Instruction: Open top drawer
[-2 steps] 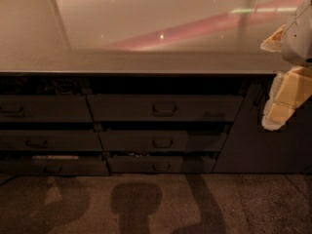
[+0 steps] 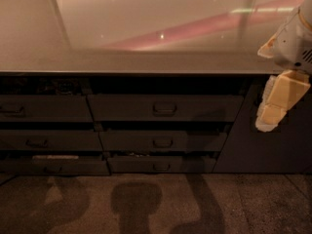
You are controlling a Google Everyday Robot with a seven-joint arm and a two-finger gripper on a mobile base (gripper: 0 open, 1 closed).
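Observation:
The top drawer [image 2: 165, 107] is the wide dark grey front just under the counter, with a small rounded loop handle at its middle. A dark gap shows between its upper edge and the counter lip. My gripper [image 2: 269, 117], pale cream below a white wrist, hangs at the right edge of the view. It points down, level with the top drawer's front and to the right of its right end. It is well away from the handle and holds nothing that I can see.
A long glossy counter [image 2: 146, 62] runs over the cabinet. Two shallower drawers [image 2: 163, 142] sit stepped below the top one, and a narrower stack of drawers [image 2: 39, 111] is at left. A plain dark panel [image 2: 282, 150] is behind the gripper. Speckled floor [image 2: 161, 204] lies in front.
The gripper has shifted slightly left and down. The drawers and counter look the same.

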